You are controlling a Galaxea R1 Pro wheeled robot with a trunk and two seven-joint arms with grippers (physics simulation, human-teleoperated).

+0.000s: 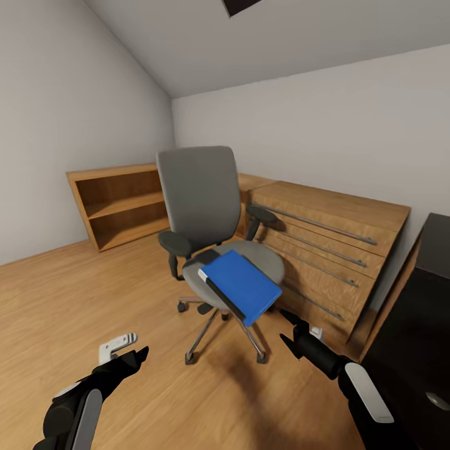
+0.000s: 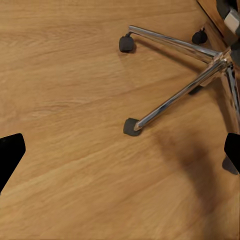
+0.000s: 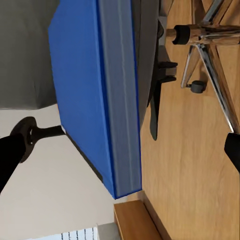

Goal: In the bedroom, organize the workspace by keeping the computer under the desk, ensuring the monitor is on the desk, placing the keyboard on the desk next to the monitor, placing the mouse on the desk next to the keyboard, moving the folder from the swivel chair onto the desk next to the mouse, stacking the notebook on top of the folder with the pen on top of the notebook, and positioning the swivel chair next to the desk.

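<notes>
A grey swivel chair (image 1: 200,187) stands in the middle of the room on a chrome star base (image 2: 220,60). A blue folder (image 1: 244,284) lies on its seat, with a corner jutting past the front edge. The right wrist view sees the folder (image 3: 80,90) close up and edge-on. My right gripper (image 1: 284,325) is open, just short of that corner and not touching it. My left gripper (image 1: 128,362) is open and empty, low over the floor to the left of the chair base. Monitor, keyboard, mouse, notebook and pen are out of view.
A wooden dresser (image 1: 331,237) with long metal handles stands right behind the chair. A low open bookshelf (image 1: 122,203) lines the far left wall. A tall black unit (image 1: 419,325) is at the right edge. Wooden floor (image 1: 94,294) stretches to the chair's left.
</notes>
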